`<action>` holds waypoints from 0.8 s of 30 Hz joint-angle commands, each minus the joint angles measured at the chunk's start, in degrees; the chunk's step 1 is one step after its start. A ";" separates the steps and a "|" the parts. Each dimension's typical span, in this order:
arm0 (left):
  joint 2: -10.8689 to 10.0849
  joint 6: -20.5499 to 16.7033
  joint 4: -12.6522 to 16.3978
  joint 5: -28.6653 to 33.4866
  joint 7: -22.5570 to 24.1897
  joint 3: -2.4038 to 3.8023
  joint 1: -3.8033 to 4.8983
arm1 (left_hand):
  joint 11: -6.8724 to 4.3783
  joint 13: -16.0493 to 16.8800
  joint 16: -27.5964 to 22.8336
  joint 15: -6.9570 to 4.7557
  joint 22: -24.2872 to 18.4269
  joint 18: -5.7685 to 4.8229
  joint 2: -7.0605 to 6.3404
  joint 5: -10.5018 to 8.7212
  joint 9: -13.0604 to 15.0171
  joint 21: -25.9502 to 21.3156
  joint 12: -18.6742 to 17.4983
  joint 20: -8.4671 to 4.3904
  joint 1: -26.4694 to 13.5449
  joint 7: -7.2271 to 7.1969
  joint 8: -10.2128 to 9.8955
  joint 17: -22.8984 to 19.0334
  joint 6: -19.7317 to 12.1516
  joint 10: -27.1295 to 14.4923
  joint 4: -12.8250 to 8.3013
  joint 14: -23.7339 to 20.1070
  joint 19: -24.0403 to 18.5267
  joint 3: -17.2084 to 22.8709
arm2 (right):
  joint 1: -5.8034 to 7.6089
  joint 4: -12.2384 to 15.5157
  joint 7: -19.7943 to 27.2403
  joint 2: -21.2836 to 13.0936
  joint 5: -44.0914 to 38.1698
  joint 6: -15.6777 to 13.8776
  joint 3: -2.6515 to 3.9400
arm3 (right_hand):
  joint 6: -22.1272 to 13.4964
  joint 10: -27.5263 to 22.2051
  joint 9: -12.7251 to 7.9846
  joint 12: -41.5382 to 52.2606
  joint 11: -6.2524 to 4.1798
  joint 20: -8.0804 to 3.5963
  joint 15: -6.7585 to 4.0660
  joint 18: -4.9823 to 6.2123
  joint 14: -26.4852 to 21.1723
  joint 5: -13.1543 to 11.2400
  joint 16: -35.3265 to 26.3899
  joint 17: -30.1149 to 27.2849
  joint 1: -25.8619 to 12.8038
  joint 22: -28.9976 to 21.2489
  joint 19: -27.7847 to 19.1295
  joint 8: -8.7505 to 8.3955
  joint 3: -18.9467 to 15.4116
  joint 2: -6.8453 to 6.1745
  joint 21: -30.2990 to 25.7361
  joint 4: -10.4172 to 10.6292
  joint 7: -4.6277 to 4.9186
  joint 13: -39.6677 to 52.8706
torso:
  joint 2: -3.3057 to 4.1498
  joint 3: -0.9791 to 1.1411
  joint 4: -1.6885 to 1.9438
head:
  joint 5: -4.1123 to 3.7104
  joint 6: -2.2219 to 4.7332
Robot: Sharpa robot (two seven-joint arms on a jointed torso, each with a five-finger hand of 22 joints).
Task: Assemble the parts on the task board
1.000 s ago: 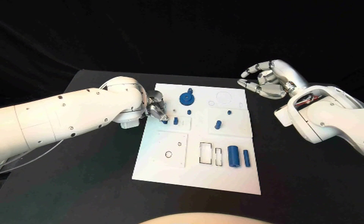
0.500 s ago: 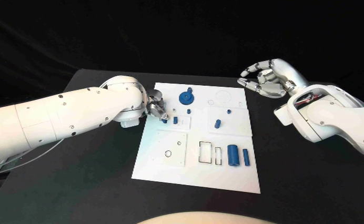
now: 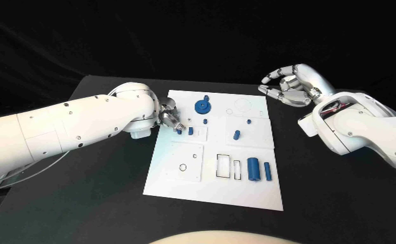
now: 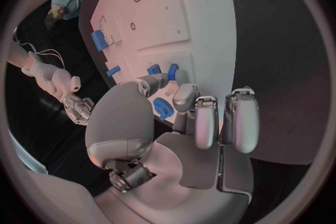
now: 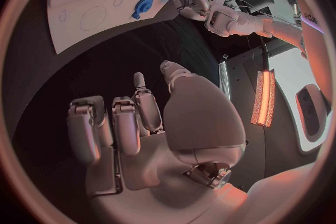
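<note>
left hand at the board's left edge, right hand idle

task board point(image 3: 177, 169) lies white in the middle of the black table point(image 3: 99, 198). left hand point(image 3: 169, 115) sits at the board's left edge, fingertips down at a small blue part point(image 3: 180, 132); cannot tell whether it actually grips the piece. a second small part point(image 3: 190, 131) stands just right of it. blue gear point(image 3: 202, 106) on the far side of the board, two blue cylinders point(image 3: 254, 170) near right. right hand point(image 3: 289, 86) hovers off the board's far right corner, fingers loosely curled, holding nothing.
</note>
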 commanded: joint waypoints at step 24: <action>-0.29 -0.73 -0.19 0.21 -0.58 0.01 -0.23 | 0.06 0.12 0.21 -0.24 4.54 -0.57 -0.08 -0.32 -0.28 -0.09 0.31 -0.32 -2.30 0.65 -0.97 15.09 0.47 0.11 5.02 5.85 0.15 -9.60 | -0.03 0.10 0.54 -0.17 -0.15 0.23 0.00 | 0.06 -0.25 0.07 -0.47 -0.26 -0.45 -0.41 -0.21 4.65 0.15 -0.36 9.97 -0.29 13.57 4.64 0.34 -0.50 0.30 -0.51 0.09 -0.20 2.73 | 0.00 -0.06 -0.01 | -0.13 -0.09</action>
